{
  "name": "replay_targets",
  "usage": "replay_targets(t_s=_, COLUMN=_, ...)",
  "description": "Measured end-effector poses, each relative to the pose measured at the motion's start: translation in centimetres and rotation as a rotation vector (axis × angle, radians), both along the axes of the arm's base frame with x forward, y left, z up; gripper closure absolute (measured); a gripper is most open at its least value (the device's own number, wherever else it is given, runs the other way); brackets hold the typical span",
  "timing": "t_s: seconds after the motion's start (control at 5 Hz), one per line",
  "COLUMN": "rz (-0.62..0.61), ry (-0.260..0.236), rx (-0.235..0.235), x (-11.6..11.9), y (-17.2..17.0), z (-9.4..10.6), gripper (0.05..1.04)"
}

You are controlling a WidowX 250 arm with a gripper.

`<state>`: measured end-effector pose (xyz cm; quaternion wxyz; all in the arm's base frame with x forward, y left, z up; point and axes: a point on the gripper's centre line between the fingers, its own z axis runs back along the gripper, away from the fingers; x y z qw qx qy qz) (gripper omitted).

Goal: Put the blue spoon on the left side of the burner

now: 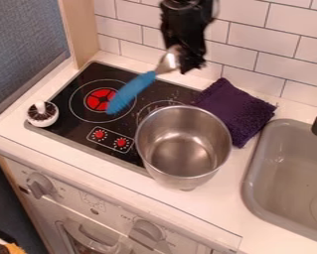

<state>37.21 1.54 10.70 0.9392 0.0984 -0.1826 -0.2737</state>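
Gripper [188, 60]: we have it clamped on the blue spoon [131, 93] at its metal end | spoon: we see it aloft, handle slanting over the red-centred burner [84, 102] | steel pot [184, 149]: beside purple cloth [235, 109]

1. The black arm [186, 6] comes in from the top edge of the camera view, just right of the middle.
2. Its black gripper [191, 64] hangs below it, pointing down and leaning slightly, tips lowest.
3. The jaws are closed in a grip, held up in the air, clear of the worktop.
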Motion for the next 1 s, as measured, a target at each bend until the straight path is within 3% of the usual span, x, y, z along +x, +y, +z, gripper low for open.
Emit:
replay_targets(t_s=0.2, rz=0.07, ry=0.01, rx=0.005, x=-1.2, y=2.1, z=-0.2, gripper=0.513)
replay_targets(t_s=0.4, rz=0.154, ry=0.007, rx=-0.021, x=-1.4, y=4.3, z=-0.3, gripper=0.513)
replay_targets(t_s=1.0, rz=0.313, ry=0.033, rx=-0.01, x=1.9, y=10.2, z=-1.9, gripper=0.513)
